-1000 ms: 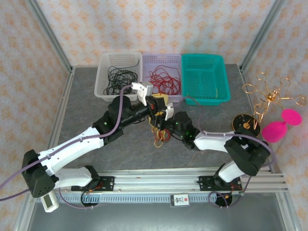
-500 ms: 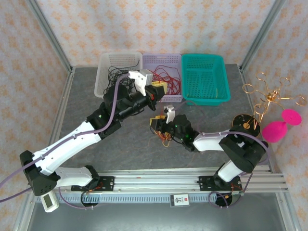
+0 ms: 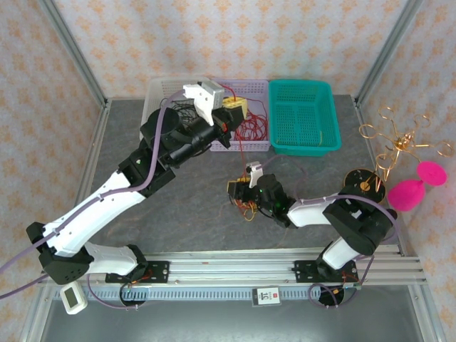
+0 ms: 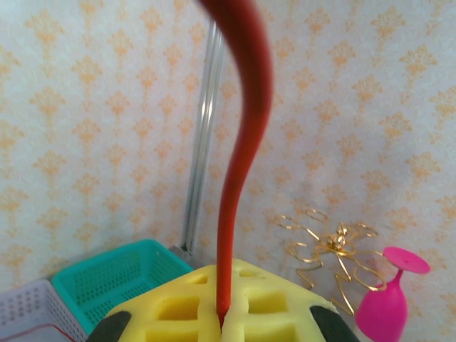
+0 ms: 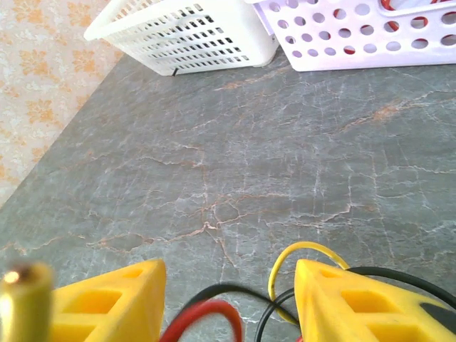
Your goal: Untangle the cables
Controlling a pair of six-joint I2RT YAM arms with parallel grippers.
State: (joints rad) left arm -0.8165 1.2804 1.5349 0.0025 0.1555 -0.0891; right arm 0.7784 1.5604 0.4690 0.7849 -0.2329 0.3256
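Nearest me, low over the grey marbled tabletop (image 3: 178, 214), sits the right gripper (image 3: 241, 191). Its wrist camera shows the two yellow fingers (image 5: 107, 303) standing well apart, and nothing is clamped between them. The small knot of thin red, yellow and black cables (image 3: 246, 206) lies on the tabletop right at that gripper. From the wrist I see a yellow loop (image 5: 303, 249) and a red loop (image 5: 206, 313), with black strands beside them, all lying in the gap between the fingers. I cannot tell whether any of them touch the pads.

Farther out the left arm is raised, with the left gripper (image 3: 234, 110) up over the near edge of the lavender perforated plastic basket (image 3: 253, 146). Its wrist view shows the yellow fingers pressed together on a single red strand (image 4: 242, 142), which rises from the pinch and curves up out of the frame.

Along the far side of the tabletop three baskets stand side by side. The white slotted one (image 3: 153, 121) on the left holds black wires. The lavender one in the middle holds red wires (image 3: 249, 125), and the teal mesh one (image 3: 306, 149) is on the right.

To the right of the baskets stand a gold wire ornament (image 3: 399, 139) and a pink goblet (image 3: 406, 194). Behind everything is the patterned wall (image 3: 235, 35).
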